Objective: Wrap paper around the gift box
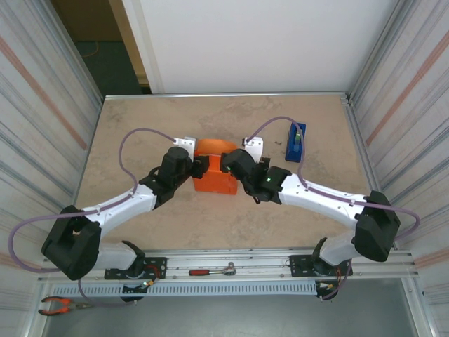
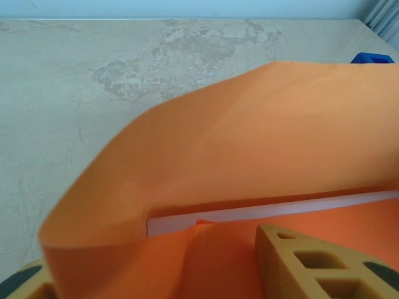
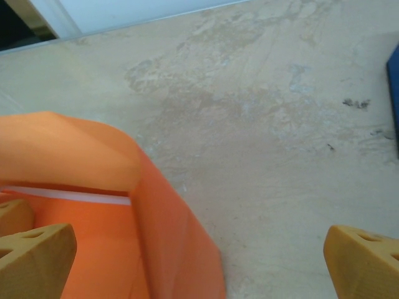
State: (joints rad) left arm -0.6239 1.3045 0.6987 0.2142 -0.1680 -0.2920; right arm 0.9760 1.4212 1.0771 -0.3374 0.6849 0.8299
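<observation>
The orange paper (image 1: 214, 175) lies mid-table, folded up over the gift box. In the left wrist view a paper (image 2: 249, 143) flap arches over it, and only a thin white edge of the gift box (image 2: 262, 210) peeks out under the fold. That white edge of the gift box (image 3: 68, 196) also shows in the right wrist view, under the paper (image 3: 124, 243). My left gripper (image 1: 198, 168) (image 2: 156, 274) is at the bundle's left end, its jaws apart with paper lying between them. My right gripper (image 1: 233, 163) (image 3: 199, 261) is wide open at the right end, one finger over the paper, the other over bare table.
A blue tape dispenser (image 1: 295, 142) (image 2: 372, 58) (image 3: 394, 93) stands to the right of the bundle. A red-handled tool (image 1: 210, 270) lies on the front rail and pliers (image 1: 59, 304) at the bottom left. Corrugated walls close in both sides.
</observation>
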